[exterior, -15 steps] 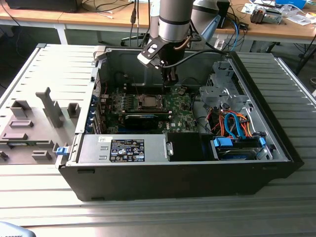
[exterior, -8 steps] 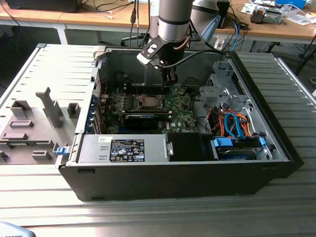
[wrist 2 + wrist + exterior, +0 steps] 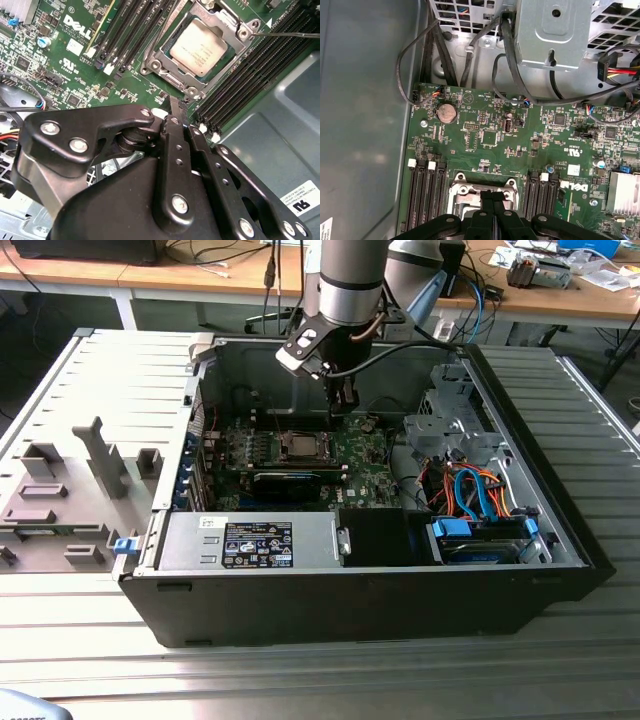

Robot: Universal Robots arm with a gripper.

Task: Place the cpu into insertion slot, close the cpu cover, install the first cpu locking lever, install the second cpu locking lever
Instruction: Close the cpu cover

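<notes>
My hand hangs shut over the motherboard, with the cpu seated in its socket nearby.

In the exterior view my hand (image 3: 343, 405) reaches down into the open computer case (image 3: 400, 610), which lies on the ribbed grey tabletop (image 3: 300, 680). In both wrist views my fingers are pressed together, tip against tip, and the hand (image 3: 176, 107) (image 3: 492, 196) is poised just beside one corner of the socket frame (image 3: 160, 60). The cpu (image 3: 199, 47) (image 3: 304, 446) lies flat inside that frame, silvery top up, apart from my fingertips. A thin metal lever (image 3: 290, 34) runs out from a far corner of the socket. Black memory slots (image 3: 125, 35) flank the socket on the green motherboard (image 3: 520, 145).
</notes>
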